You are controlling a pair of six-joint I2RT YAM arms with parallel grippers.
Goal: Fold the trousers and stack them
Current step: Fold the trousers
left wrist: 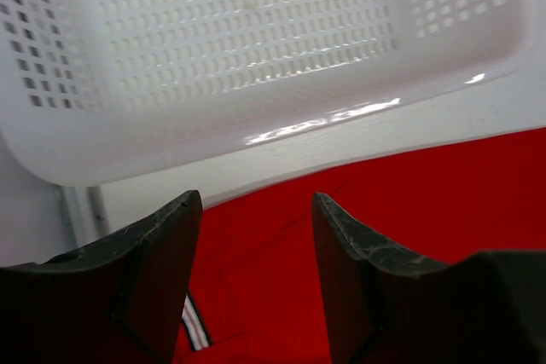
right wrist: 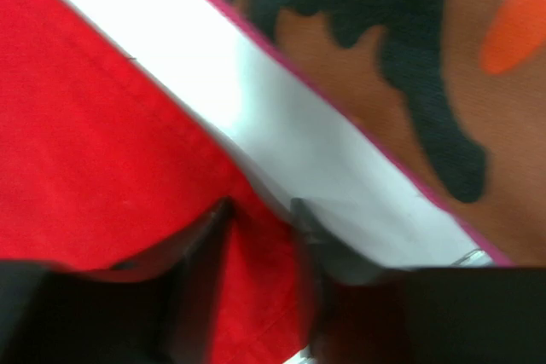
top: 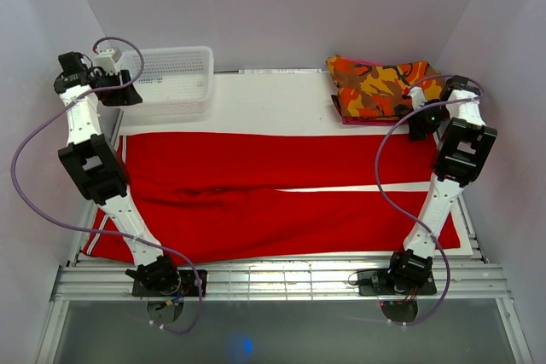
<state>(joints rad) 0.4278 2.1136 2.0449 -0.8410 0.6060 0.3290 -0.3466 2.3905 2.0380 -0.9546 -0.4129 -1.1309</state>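
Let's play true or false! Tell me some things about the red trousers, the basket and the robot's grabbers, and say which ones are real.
1. The red trousers lie spread out across the table. True.
2. The white basket is full of clothes. False: no clothes show in it.
3. The left gripper is open, close to the basket. True.
4. The camouflage garment lies on top of the trousers. False: it sits folded at the far right corner, with a strip of bare table between it and them.
5. The right gripper is over by the basket. False: it is on the other side, at the trousers' edge near the camouflage garment.
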